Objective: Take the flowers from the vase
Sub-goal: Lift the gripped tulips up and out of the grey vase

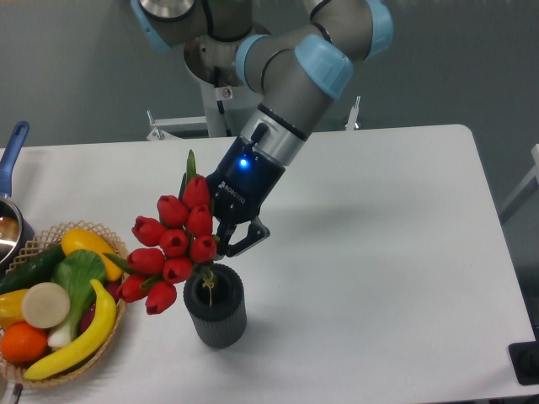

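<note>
At the far left edge of the worktop (404, 219) I see a blue-handled pot (10, 189), cut off by the frame. Just right of it sits a wicker basket (114, 328) heaped with plastic produce — a banana (84, 332), an orange (23, 342) and green vegetables among them. Next come the flowers (173, 252), red tulip buds leaning out to the left over the basket's rim, with one green leaf tip standing up behind them. My tool (229, 244) is clenched on the flowers at the right side of the bunch, a blue light glowing on the wrist above. Directly below sits the vase (216, 307), dark and ribbed, upright on the worktop — the buds hang above its mouth, and a thin stem shows down inside it.
</note>
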Controlling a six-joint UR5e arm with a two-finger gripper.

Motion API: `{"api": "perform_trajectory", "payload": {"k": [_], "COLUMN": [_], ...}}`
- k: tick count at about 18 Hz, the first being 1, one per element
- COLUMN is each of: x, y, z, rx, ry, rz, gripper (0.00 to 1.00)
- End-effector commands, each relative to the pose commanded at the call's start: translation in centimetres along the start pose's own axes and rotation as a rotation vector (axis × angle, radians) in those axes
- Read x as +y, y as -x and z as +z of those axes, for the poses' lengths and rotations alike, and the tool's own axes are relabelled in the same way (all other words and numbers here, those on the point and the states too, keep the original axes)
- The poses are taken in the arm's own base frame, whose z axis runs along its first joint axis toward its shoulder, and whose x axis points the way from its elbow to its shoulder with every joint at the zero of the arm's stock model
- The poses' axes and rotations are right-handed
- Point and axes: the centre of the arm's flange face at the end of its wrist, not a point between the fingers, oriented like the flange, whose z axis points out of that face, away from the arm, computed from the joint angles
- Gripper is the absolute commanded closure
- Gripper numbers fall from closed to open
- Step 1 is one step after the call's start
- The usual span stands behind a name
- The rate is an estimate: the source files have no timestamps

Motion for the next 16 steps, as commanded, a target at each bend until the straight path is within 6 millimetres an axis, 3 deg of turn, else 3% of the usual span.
{"api": "perform_trajectory", "payload": {"k": [8,13,16], "x": [-5.4,-6.8,-6.2], "y": [1.2,1.8,2.8], "z": [-3.3,-5.0,-6.1], "rx": [-0.046,-0.070,-0.093], "ry": [-0.067,-0.089,-0.089], "rz": [-0.060,-0.088,-0.105], "gripper": [0.56,0.56,0.56]}}
